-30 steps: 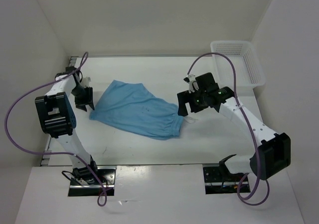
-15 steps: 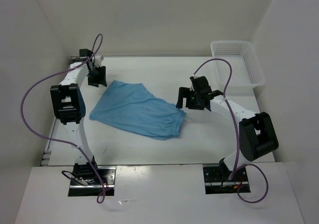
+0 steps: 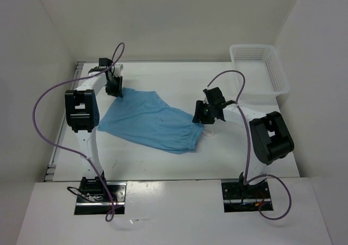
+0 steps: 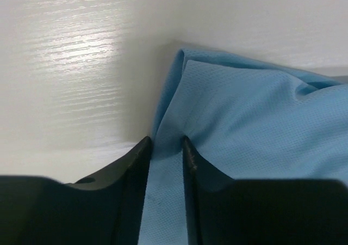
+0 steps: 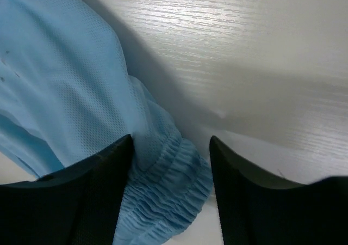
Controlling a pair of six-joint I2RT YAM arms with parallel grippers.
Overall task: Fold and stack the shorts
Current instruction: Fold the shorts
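Both arms have closed in on the single pair of shorts [image 3: 149, 120] since half a second ago; the shorts lie flat mid-counter [image 3: 179, 81], slanting from 10 o'clock to 4 o'clock; the left fingers [image 4: 136, 169], at the cloth's 11 o'clock corner, are nearly together, closing on the fabric but not yet pinching it; the right fingers [image 5: 98, 201] stand wide apart astride the gathered waistband at its 3 o'clock end, gripping nothing; one white basket [image 3: 255, 73] sits at 1 o'clock.
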